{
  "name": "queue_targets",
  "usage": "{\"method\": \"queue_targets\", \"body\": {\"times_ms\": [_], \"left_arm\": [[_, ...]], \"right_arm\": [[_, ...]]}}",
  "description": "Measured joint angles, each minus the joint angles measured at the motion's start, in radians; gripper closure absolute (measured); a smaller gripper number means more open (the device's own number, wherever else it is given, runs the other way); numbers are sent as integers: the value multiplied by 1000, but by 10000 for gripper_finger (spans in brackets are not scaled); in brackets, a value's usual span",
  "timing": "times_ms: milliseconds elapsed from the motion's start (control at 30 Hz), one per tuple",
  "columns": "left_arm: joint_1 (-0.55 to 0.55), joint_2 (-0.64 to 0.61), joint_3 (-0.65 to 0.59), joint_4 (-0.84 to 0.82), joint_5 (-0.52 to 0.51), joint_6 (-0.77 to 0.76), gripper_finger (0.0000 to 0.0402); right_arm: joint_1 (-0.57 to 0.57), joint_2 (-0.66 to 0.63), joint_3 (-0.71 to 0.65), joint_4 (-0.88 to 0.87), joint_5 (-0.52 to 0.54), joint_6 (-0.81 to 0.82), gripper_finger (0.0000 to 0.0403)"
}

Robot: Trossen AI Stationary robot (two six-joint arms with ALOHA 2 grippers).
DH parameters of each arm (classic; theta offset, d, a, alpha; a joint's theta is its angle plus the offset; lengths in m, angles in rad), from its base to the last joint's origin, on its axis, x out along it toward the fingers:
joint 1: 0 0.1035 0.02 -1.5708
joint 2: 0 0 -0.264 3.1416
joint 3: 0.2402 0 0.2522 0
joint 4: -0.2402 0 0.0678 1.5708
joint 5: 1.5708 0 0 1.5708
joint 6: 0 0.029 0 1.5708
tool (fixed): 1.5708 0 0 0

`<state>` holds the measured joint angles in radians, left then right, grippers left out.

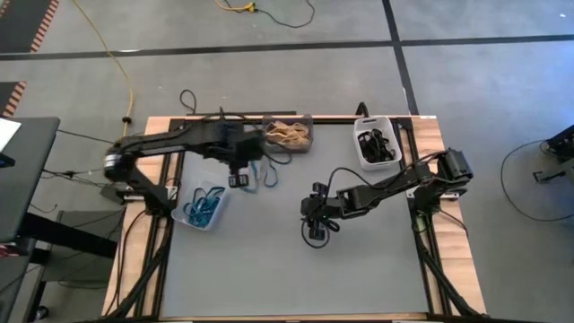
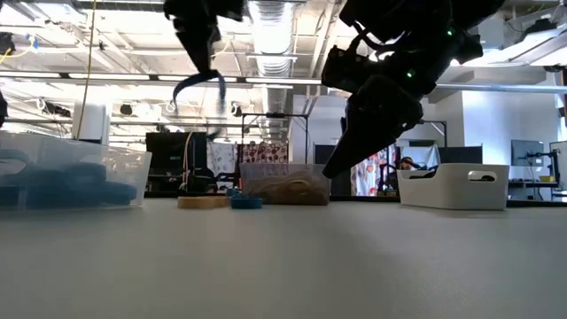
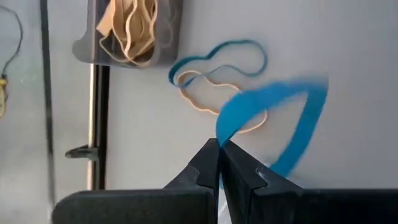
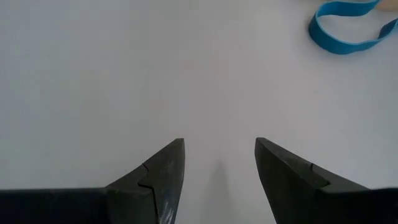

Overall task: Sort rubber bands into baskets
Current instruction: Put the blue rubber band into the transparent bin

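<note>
Left gripper clamped on wide blue rubber band, lifted above table.
Thin blue and tan loops lie below, near dark grey bin. Right gripper fingers apart, centre frame.

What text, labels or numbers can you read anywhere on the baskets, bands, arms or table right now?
None readable.
The white basket, grey basket and clear basket show no lettering.
The left gripper and right gripper bear no visible marking.
Room signage in the low view is too blurred to read.
</note>
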<state>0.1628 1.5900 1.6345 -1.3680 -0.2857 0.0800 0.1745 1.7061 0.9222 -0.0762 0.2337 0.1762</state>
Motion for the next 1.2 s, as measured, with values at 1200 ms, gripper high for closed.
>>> {"method": "queue_targets", "body": {"times_ms": [1200], "left_arm": [[86, -716, -869, -106, 216, -433, 401]], "right_arm": [[-7, 1, 0, 63, 1, 0, 180]]}}
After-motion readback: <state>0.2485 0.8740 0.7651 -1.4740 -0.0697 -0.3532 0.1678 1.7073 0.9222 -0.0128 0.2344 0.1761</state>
